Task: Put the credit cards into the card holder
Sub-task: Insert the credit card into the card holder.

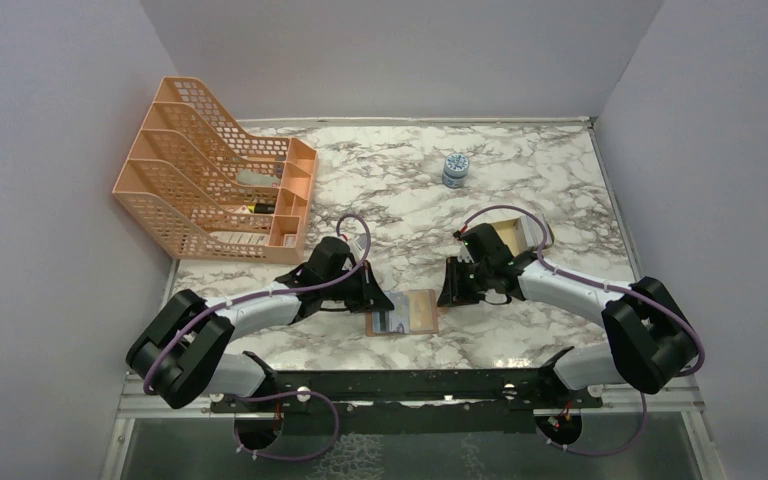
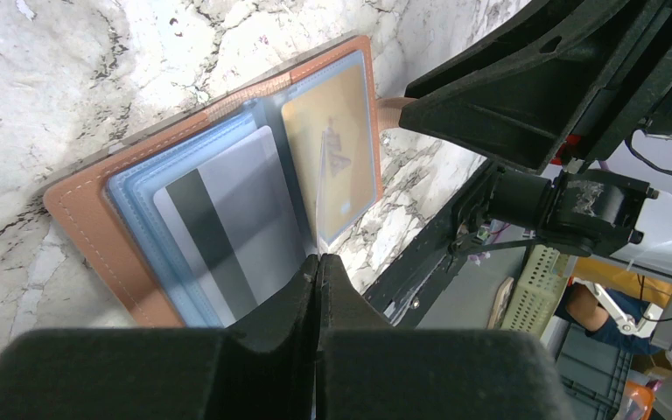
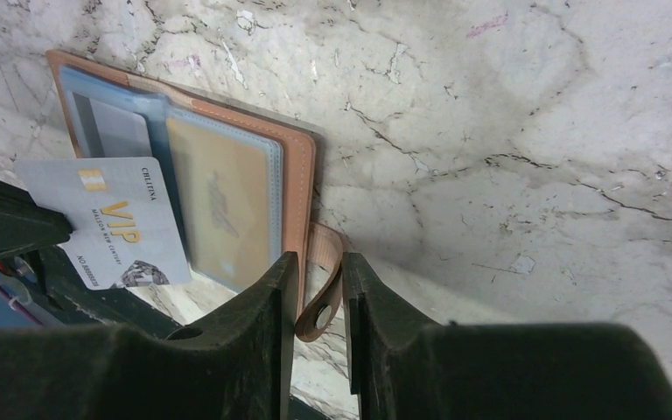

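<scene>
The card holder (image 1: 407,312), a tan leather wallet, lies open on the marble near the front edge. Its left sleeve holds a grey card with a black stripe (image 2: 223,232) and its right sleeve a gold card (image 2: 332,144). My left gripper (image 2: 319,260) is shut on a light grey VIP card (image 3: 109,229), held over the holder's near edge and seen edge-on in the left wrist view. My right gripper (image 3: 317,267) is closing around the holder's strap (image 3: 324,289), with its snap button between the fingers. In the top view the left gripper (image 1: 378,300) and the right gripper (image 1: 447,290) flank the holder.
An orange mesh file rack (image 1: 215,180) stands at the back left. A small blue-and-white jar (image 1: 455,170) stands at the back centre. A wooden box (image 1: 512,236) sits behind the right arm. The black base rail (image 1: 400,385) runs along the table's near edge.
</scene>
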Robot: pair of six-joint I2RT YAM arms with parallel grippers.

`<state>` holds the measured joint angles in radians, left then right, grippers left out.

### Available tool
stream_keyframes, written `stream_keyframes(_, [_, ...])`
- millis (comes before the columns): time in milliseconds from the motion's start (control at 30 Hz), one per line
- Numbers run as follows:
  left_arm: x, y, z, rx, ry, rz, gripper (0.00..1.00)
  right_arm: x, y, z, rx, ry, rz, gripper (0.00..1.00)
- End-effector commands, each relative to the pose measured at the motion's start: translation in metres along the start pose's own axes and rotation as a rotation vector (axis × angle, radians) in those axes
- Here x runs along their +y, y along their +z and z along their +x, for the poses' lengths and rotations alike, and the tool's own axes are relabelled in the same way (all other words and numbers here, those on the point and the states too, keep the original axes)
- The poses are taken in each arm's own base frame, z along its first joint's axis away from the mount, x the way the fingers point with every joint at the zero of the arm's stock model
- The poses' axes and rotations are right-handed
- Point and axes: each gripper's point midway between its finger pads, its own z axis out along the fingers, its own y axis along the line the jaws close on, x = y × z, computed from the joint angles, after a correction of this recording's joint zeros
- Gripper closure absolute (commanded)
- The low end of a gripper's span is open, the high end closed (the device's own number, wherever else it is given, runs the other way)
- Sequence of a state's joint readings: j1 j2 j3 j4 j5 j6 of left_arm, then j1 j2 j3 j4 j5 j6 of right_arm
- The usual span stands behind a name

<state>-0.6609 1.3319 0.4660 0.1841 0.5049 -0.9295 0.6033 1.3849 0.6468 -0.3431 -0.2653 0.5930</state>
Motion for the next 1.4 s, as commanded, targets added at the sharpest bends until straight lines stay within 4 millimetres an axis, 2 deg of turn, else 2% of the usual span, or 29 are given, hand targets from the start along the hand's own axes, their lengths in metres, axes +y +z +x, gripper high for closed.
stream_keyframes(0, [-0.007,-0.002,-0.003,0.002,-0.003,0.015,1.0,-0.003,0.002,0.0,-0.018,-0.023,0.015,0.75])
stream_keyframes(333, [0.011,0.002,0.0,0.009,-0.043,-0.058,1.0,-0.004,0.002,0.0,-0.018,-0.023,0.017,0.76])
stream_keyframes(733, [0.022,0.01,0.003,0.011,-0.077,-0.076,1.0,-0.004,0.003,0.002,-0.012,-0.023,0.017,0.78])
stream_keyframes(1000, [0.017,0.015,-0.006,-0.006,-0.06,-0.054,1.0,-0.008,0.006,0.009,0.001,-0.018,0.02,0.8])
stream_keyframes(1367, [0.035,0.019,-0.013,-0.037,-0.025,-0.142,1.0,-0.007,0.005,0.008,-0.004,-0.021,0.012,0.81])
